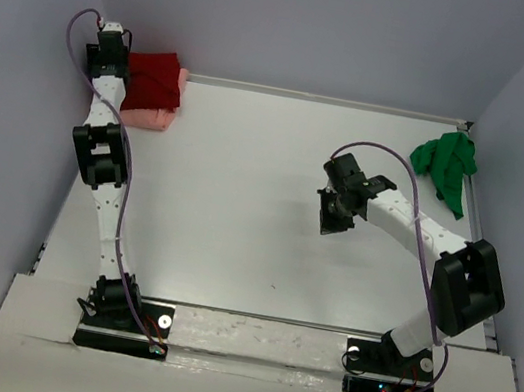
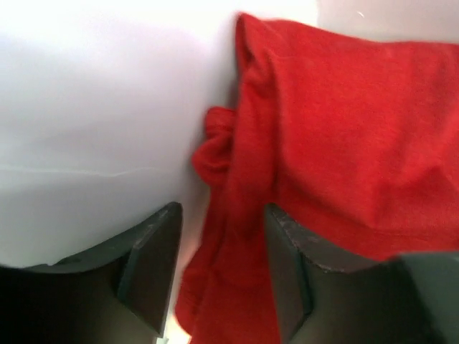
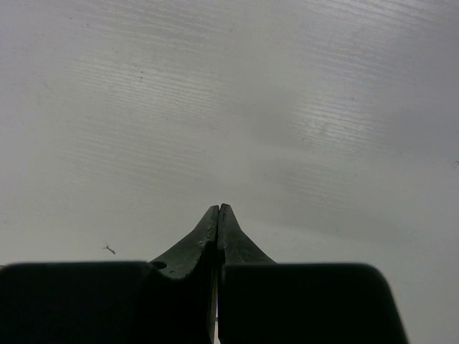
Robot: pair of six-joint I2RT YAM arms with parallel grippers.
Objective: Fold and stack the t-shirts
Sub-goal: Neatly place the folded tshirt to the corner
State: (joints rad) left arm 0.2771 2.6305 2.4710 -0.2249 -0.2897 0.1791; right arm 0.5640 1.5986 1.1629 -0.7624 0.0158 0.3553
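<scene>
Left jaws gape over the dark red t-shirt [image 2: 344, 143] stacked on the pink t-shirt [image 1: 149, 117], right jaws pinched empty; the crumpled far-right green t-shirt [image 1: 445, 167] likely comes next.

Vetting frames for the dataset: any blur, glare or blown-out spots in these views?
Top view: even light, sharp, no harsh shadows; green shirt and red shirt read cleanly. Left wrist: soft focus, the red shirt's folds smeared, white surface beside it washed out, left fingers blurry. Right wrist: streaky sheen on the table, right fingers closed, a dark silhouette with little detail.
</scene>
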